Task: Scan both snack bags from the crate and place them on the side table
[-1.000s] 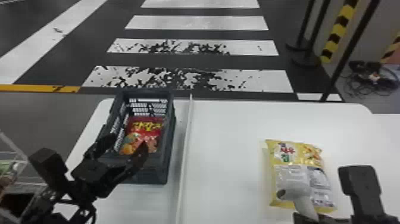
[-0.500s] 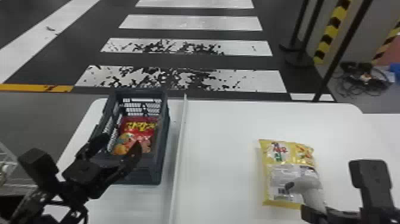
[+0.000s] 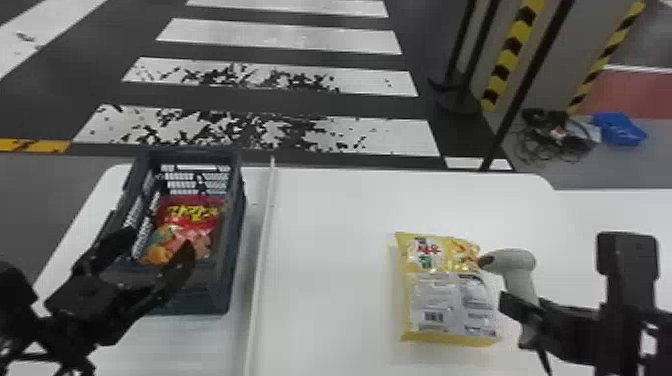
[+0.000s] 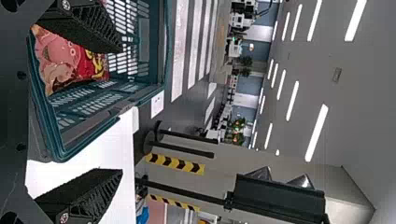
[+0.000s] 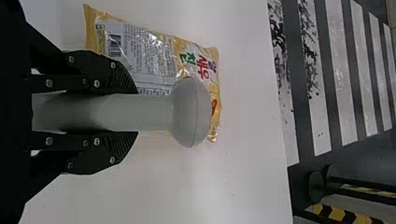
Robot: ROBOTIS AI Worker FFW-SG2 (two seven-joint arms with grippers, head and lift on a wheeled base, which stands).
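Observation:
In the head view my left gripper stands open over the near end of the dark crate. A red snack bag lies inside the crate. On the white table lies the yellow snack bag, its printed back up. Right of that bag, my right gripper is shut on the grey-white scanner. In the left wrist view, the left gripper has its fingers wide apart beside the red bag. The right wrist view has the right gripper around the scanner's handle, its head over the yellow bag.
A thin white ridge runs front to back along the table, just right of the crate. Past the table's far edge are a striped floor, black posts and a heap of cables.
The head view has shifted to the right. The right gripper has carried the scanner from over the yellow bag toward its right side. The left gripper remains by the crate, open.

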